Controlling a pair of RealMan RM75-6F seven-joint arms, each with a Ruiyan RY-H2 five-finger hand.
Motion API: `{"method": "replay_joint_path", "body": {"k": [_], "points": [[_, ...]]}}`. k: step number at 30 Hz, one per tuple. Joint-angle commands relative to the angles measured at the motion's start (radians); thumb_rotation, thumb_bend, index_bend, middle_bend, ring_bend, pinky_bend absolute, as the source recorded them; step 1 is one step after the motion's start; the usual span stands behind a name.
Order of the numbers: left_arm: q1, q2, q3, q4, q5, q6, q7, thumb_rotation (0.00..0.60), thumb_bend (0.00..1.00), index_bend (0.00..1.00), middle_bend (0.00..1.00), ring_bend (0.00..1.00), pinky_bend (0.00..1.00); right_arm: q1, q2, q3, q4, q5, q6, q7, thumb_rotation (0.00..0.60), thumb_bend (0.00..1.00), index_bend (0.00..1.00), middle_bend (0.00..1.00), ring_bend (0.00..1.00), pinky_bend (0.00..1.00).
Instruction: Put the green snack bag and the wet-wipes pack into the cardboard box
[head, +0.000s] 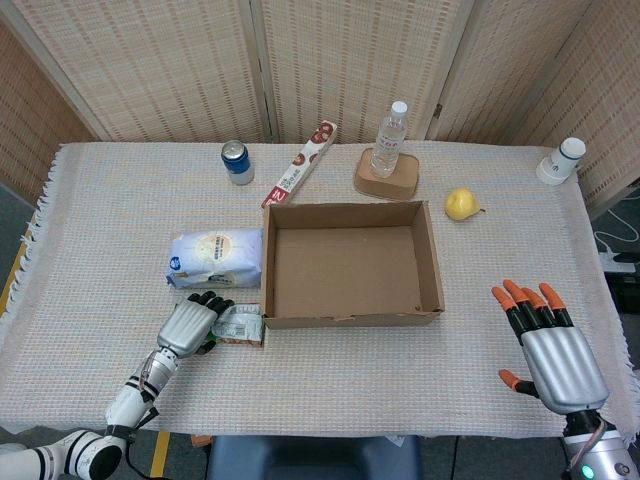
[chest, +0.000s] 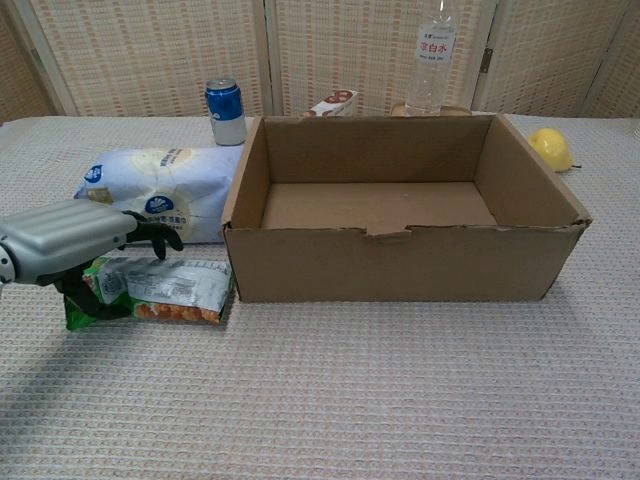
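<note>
Woven cream tablecloth (head: 330, 385) spans the table. Nearest, at four o'clock, the silver right hand (head: 553, 352) hovers spread and empty. At eight o'clock, the silver left hand (head: 188, 324) lies over the crinkled green snack bag (chest: 150, 290), whether gripping is unclear. Beyond lies the pale-blue wet-wipes pack (head: 215, 257), beside the open brown cardboard box (head: 350, 318).

On the table there is one cardboard box (head: 350, 264), one green snack bag (chest: 165, 291), one wet-wipes pack (head: 216, 257) and one blue can (head: 237, 162). There is also one water bottle (head: 389, 140), one yellow pear (head: 460, 204), one long printed carton (head: 301, 169), one white-capped container (head: 561, 160) and two hands, left (head: 187, 325) and right (head: 556, 355)
</note>
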Motion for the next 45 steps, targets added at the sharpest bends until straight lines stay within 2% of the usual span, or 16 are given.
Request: {"method": "replay_joint_path", "body": {"k": [1, 5, 8, 13, 16, 23, 30, 34, 39, 42, 45], "points": [[-0.007, -0.018, 0.003, 0.022, -0.006, 0.001, -0.009, 0.600, 0.25, 0.24, 0.30, 0.21, 0.35, 0.002, 0.001, 0.002, 0.000, 0.005, 0.000, 0.000, 0.600, 0.02, 0.07, 0.03, 0.00, 0.00], [-0.007, -0.036, 0.008, 0.050, -0.005, 0.014, -0.027, 0.600, 0.29, 0.36, 0.42, 0.33, 0.45, 0.006, 0.002, 0.002, 0.000, 0.014, -0.001, -0.001, 0.600, 0.02, 0.06, 0.03, 0.00, 0.00], [-0.002, -0.039, 0.015, 0.062, 0.002, 0.028, -0.035, 0.600, 0.33, 0.51, 0.58, 0.48, 0.58, 0.006, 0.004, 0.002, 0.000, 0.014, 0.001, 0.002, 0.600, 0.02, 0.06, 0.03, 0.00, 0.00], [0.009, -0.031, 0.028, 0.060, 0.028, 0.061, -0.059, 0.600, 0.39, 0.70, 0.79, 0.67, 0.75, 0.006, 0.007, 0.001, 0.000, 0.012, 0.004, 0.006, 0.600, 0.02, 0.07, 0.03, 0.00, 0.00], [0.017, -0.010, 0.035, 0.037, 0.047, 0.083, -0.068, 0.600, 0.42, 0.75, 0.85, 0.73, 0.80, 0.006, 0.008, -0.001, 0.000, 0.008, 0.005, 0.009, 0.600, 0.02, 0.07, 0.03, 0.00, 0.00], [0.036, 0.109, 0.049, -0.111, 0.049, 0.107, -0.047, 0.600, 0.46, 0.79, 0.91, 0.79, 0.86, 0.004, 0.013, -0.006, 0.000, -0.003, 0.009, 0.019, 0.600, 0.02, 0.07, 0.03, 0.00, 0.00], [0.047, 0.308, 0.031, -0.319, 0.056, 0.163, 0.028, 0.600, 0.46, 0.79, 0.93, 0.80, 0.87, 0.002, 0.018, -0.010, 0.000, -0.013, 0.009, 0.028, 0.600, 0.02, 0.07, 0.03, 0.00, 0.00], [0.007, 0.449, -0.009, -0.431, 0.003, 0.134, 0.123, 0.600, 0.46, 0.80, 0.93, 0.81, 0.89, 0.001, 0.017, -0.013, 0.000, -0.020, 0.008, 0.025, 0.600, 0.02, 0.06, 0.03, 0.00, 0.00], [-0.081, 0.569, -0.101, -0.534, -0.103, 0.092, 0.212, 0.600, 0.46, 0.80, 0.93, 0.81, 0.89, -0.001, 0.014, -0.012, 0.000, -0.022, 0.014, 0.022, 0.600, 0.02, 0.06, 0.03, 0.00, 0.00], [-0.143, 0.583, -0.136, -0.560, -0.130, 0.072, 0.278, 0.600, 0.46, 0.80, 0.93, 0.81, 0.89, 0.000, 0.012, -0.009, 0.000, -0.014, 0.018, 0.013, 0.600, 0.02, 0.06, 0.03, 0.00, 0.00], [-0.207, 0.553, -0.162, -0.568, -0.161, 0.054, 0.330, 0.600, 0.47, 0.80, 0.93, 0.81, 0.89, 0.003, 0.008, -0.007, 0.000, -0.003, 0.015, 0.006, 0.600, 0.02, 0.06, 0.03, 0.00, 0.00]]}}
